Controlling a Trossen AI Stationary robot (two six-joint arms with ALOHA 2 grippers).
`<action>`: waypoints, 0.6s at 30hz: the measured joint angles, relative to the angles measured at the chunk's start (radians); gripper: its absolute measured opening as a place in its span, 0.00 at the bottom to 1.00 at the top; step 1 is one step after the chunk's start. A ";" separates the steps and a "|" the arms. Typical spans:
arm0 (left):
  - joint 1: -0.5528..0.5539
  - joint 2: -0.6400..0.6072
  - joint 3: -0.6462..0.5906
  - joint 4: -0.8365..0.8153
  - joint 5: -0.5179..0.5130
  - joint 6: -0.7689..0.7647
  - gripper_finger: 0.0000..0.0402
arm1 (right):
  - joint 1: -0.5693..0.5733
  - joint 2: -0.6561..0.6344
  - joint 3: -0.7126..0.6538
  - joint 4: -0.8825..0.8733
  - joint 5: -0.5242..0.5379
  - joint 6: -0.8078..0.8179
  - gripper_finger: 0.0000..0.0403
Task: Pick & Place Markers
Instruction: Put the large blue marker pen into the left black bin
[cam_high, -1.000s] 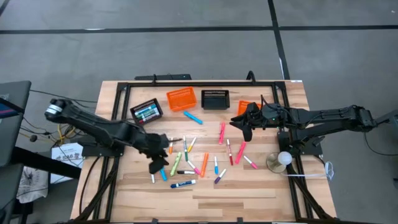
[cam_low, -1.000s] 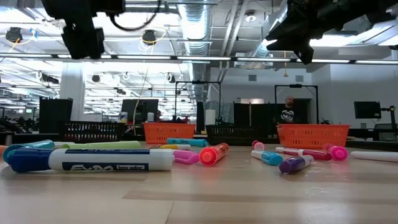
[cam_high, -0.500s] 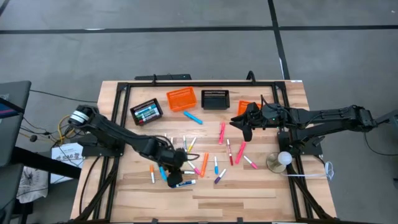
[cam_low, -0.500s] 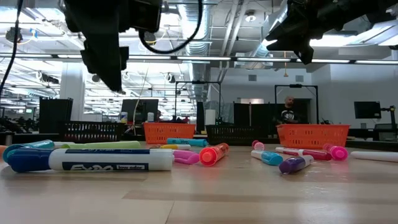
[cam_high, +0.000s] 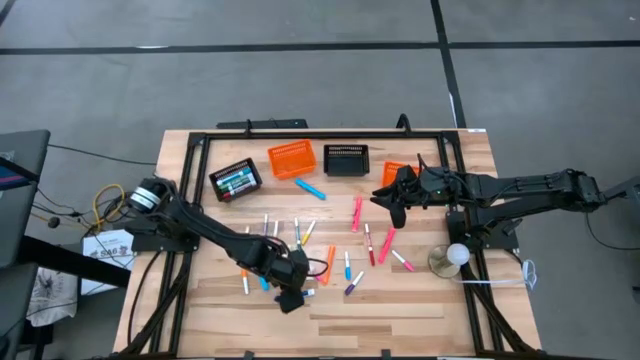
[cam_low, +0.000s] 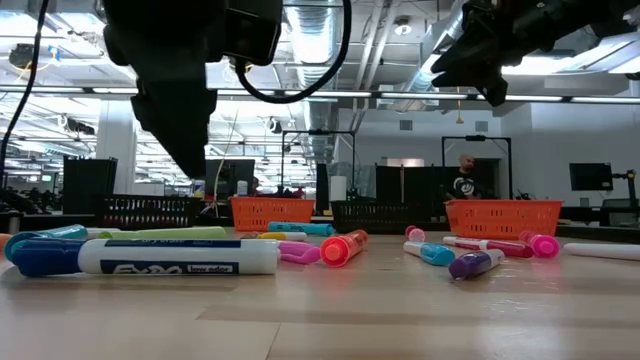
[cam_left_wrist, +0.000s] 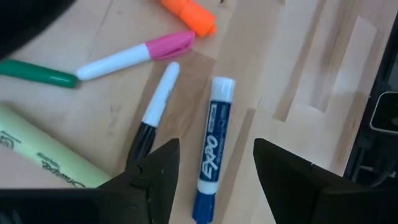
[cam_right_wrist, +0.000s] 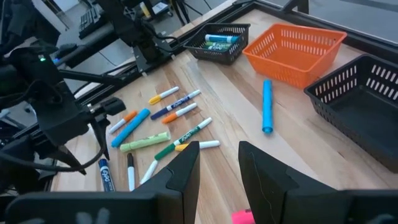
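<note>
Left wrist view: cylindrical blue-and-white marker (cam_left_wrist: 212, 147) on pale wood-grain table (cam_left_wrist: 292, 68).

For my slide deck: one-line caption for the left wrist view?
Open left gripper poised above a blue-and-white Expo marker among scattered markers on the wooden table.

Left arm repositioned.
I see the left gripper (cam_high: 292, 297) now over the white-barrelled, blue-capped Expo marker (cam_left_wrist: 211, 149), jaws apart.
</note>
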 joint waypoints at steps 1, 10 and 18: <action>-0.008 0.007 0.007 0.004 0.001 -0.012 0.51 | 0.000 0.000 0.000 0.001 0.000 0.000 0.25; -0.083 0.096 0.021 0.001 0.010 -0.118 0.51 | 0.000 0.000 0.000 0.004 0.000 0.000 0.25; -0.076 0.146 0.021 -0.003 -0.021 -0.145 0.51 | 0.000 0.000 0.000 0.009 0.000 0.001 0.25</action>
